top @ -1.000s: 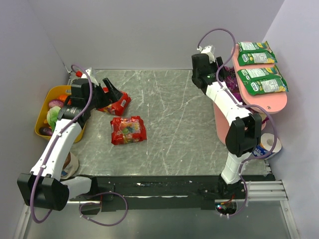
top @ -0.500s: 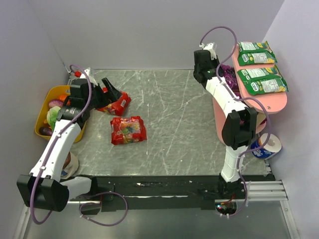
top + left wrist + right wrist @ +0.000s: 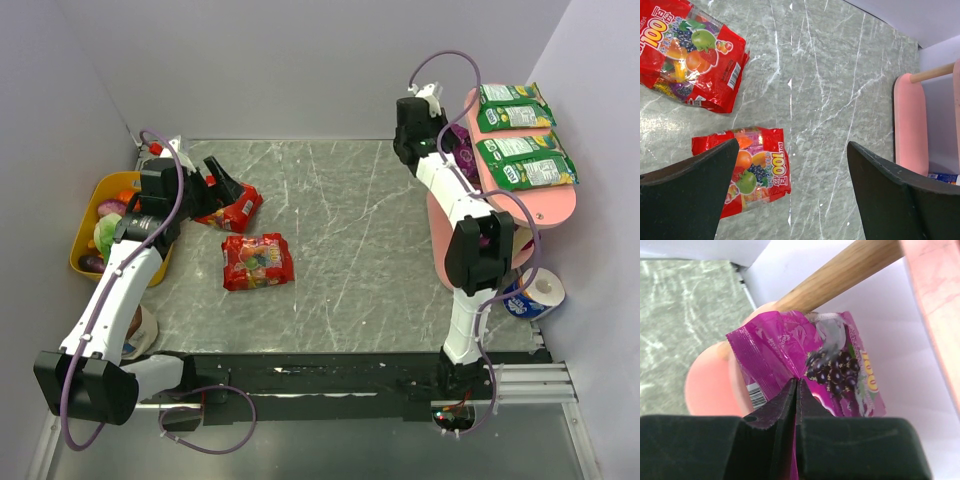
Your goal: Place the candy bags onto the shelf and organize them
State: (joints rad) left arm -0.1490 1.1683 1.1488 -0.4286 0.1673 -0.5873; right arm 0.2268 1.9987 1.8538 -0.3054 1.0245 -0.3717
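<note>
Grey marbled tabletop (image 3: 340, 220), lilac walls (image 3: 300, 60). Left gripper (image 3: 792, 145): fingers spread wide, empty, above two red bags (image 3: 695, 55). Right gripper (image 3: 796, 382): pinching purple bag (image 3: 780, 350) at pink shelf (image 3: 545, 205).

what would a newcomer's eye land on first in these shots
Probably the tall pink shelf at the table's right edge, with two green candy bags lying flat on its top board. Next, the right gripper pinched shut on a crumpled purple bag beside a wooden post. Two red fruit bags lie on the grey marble table near the open left gripper.
</note>
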